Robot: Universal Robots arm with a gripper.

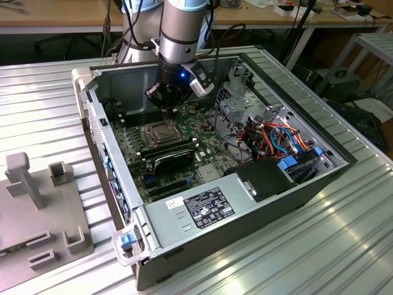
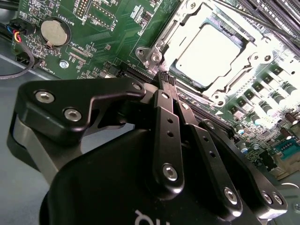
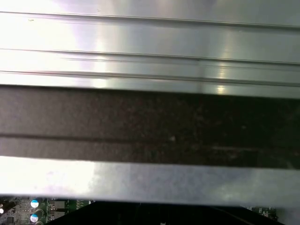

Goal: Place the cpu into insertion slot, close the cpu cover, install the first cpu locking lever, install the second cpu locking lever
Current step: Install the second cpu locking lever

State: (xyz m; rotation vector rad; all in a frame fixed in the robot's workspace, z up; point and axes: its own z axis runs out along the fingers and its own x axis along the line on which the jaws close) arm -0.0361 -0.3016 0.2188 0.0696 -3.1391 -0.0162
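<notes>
The cpu (image 2: 211, 51) lies flat in the insertion slot on the green motherboard, its metal top glaring bright; it also shows as a grey square (image 1: 161, 130) in the exterior view. The cpu cover (image 2: 178, 28) lies down around it as a silvery frame, so the slot's pin field is hidden. A thin lever rod (image 2: 253, 18) runs along the socket's far side. My gripper (image 2: 166, 80) hangs just off one corner of the socket, beside a hooked metal tab (image 2: 153, 57). Its black fingers are shut together with nothing seen between them. In the exterior view the gripper (image 1: 166, 109) sits just behind the socket.
A black heatsink-like block (image 1: 175, 161) lies in front of the socket, with long memory slots (image 1: 138, 114) behind it. A coin battery (image 2: 55, 30) sits on the board. The power supply (image 1: 202, 206), coloured cables (image 1: 282, 138) and case walls (image 3: 150, 122) hem the board in. A grey fixture (image 1: 37, 209) stands outside the case.
</notes>
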